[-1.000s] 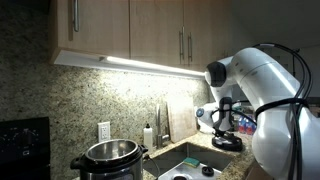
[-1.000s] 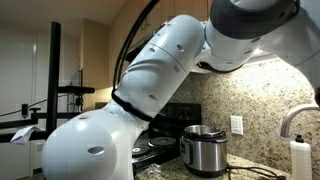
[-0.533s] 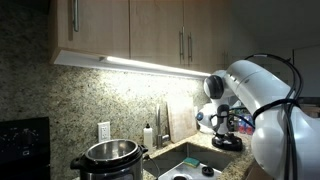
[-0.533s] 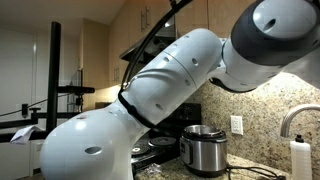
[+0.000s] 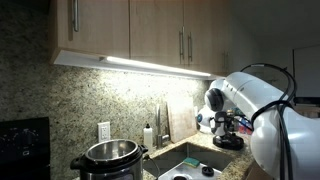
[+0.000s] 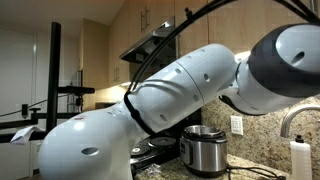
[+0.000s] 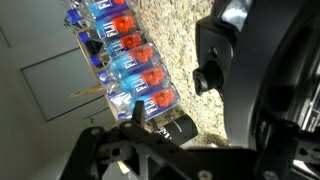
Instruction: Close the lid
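Granite backsplash [image 5: 50, 105] — open-topped steel cooker [image 5: 110, 160]

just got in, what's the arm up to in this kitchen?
The white robot arm is handling nothing yet: its claw is open and empty, off by a row of water bottles, well apart from the steel cooker. The cooker stands open, no lid on it; the lid is on the counter beyond the sink.
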Controlling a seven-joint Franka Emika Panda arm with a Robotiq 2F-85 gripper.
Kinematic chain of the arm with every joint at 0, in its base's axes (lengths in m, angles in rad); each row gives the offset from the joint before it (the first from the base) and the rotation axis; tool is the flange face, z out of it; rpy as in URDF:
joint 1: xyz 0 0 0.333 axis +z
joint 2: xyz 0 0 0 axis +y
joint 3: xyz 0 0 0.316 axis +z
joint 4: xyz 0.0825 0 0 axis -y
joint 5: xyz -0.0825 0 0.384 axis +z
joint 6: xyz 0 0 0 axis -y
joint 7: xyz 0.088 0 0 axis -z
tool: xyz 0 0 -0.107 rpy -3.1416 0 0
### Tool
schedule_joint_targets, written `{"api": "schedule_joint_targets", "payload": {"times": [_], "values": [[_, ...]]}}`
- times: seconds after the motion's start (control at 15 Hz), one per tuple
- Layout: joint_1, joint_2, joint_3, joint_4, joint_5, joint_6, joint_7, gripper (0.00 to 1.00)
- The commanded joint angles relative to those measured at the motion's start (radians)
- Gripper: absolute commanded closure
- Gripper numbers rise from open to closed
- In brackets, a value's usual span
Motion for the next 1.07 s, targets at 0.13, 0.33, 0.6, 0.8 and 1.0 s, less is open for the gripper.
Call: {"api": "schedule_joint_targets", "payload": {"times": [0.13,0.33,0.6,0.8,1.0], "values": [[-0.022,0.076,-0.006,0.132,0.077,-0.155,-0.102,0.0],[-0.023,0.104,-0.009,0.175,0.079,-0.235,-0.121,0.0],[-0.026,0.144,-0.014,0.214,0.065,-0.299,-0.173,0.26],[-0.033,0.154,-0.005,0.228,0.069,-0.307,-0.217,0.45],[-0.035,0.161,-0.004,0.233,0.069,-0.305,-0.239,0.66]]}}
